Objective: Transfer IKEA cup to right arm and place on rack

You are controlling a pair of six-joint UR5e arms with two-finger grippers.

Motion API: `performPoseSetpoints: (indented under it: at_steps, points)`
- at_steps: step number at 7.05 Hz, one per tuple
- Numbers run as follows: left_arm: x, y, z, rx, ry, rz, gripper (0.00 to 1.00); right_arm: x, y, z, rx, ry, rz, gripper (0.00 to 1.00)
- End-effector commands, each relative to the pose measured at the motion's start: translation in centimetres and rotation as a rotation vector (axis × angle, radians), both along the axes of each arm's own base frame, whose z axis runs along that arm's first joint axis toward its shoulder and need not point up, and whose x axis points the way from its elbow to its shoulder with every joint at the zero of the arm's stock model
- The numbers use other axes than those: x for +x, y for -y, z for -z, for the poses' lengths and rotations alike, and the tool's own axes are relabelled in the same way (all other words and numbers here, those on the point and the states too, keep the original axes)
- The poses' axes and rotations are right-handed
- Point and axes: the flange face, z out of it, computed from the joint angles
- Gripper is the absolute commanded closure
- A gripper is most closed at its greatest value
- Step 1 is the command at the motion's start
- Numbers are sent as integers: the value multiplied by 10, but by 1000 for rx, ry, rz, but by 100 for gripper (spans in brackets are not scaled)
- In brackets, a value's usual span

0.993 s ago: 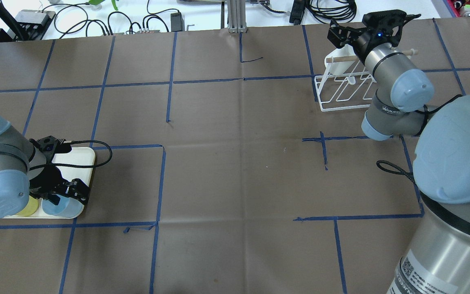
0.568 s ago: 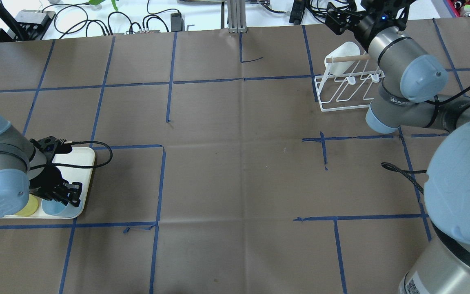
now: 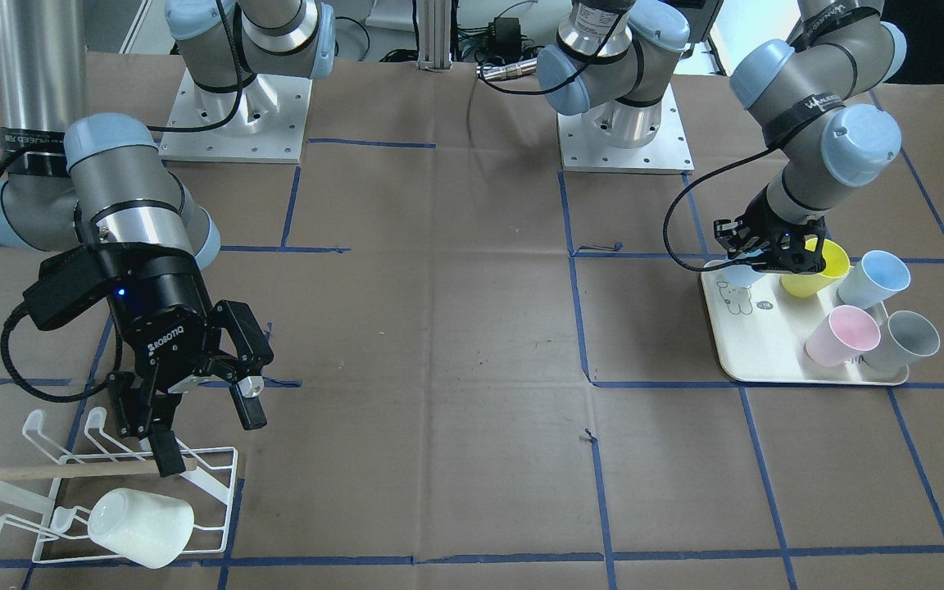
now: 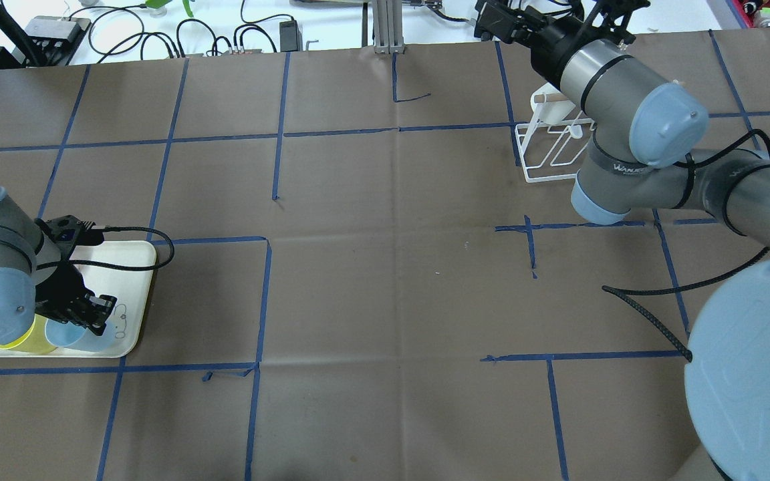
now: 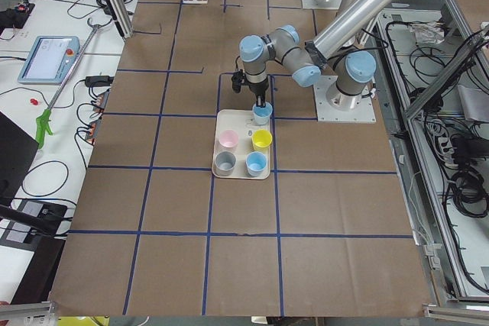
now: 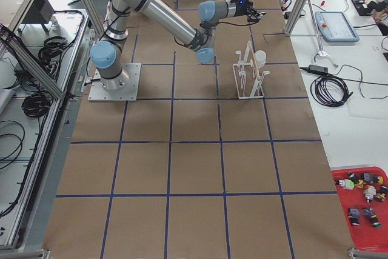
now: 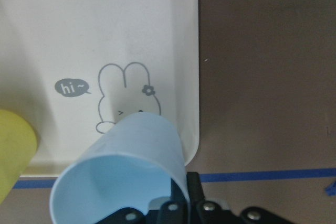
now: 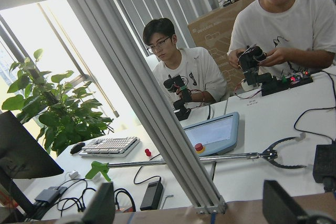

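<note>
Pale-blue cup [image 7: 123, 166] fills the lower middle of my left wrist view, tilted over a corner of the cream tray [image 7: 173, 35]; my left claw [image 7: 176, 199] is clamped on its wall, fingers mostly cut off below. From the front, my right claw [image 3: 208, 434] gapes wide and empty above the rack [image 3: 46, 472], where a white cup [image 3: 142, 516] sits tipped on a prong. Overhead, my right arm [image 4: 625, 100] hides the right part of the rack.
</note>
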Motion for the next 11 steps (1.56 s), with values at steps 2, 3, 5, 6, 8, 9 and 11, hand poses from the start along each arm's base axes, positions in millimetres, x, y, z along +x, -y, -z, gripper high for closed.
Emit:
performPoseSetpoints:
  at_steps: [2,3,5,6,8,9,11]
  points:
    - [-12,37,-127,-84,7,51,100,23,-36,9,302,494,70,0]
    - [-20,54,-174,-111,3,66,100,35,-44,10,379,606,46,0]
    - [-15,91,-231,-173,-30,64,100,53,-60,18,502,728,8,0]
    - [-13,109,-234,-180,-68,73,100,57,-69,26,581,791,-14,0]
    - [-32,147,-215,-314,-199,121,100,58,-77,20,517,803,-40,0]
    - [-40,160,-206,-394,-239,183,100,57,-76,20,516,803,-34,0]
    - [-56,171,-182,-616,-359,273,100,58,-76,25,536,803,-32,0]
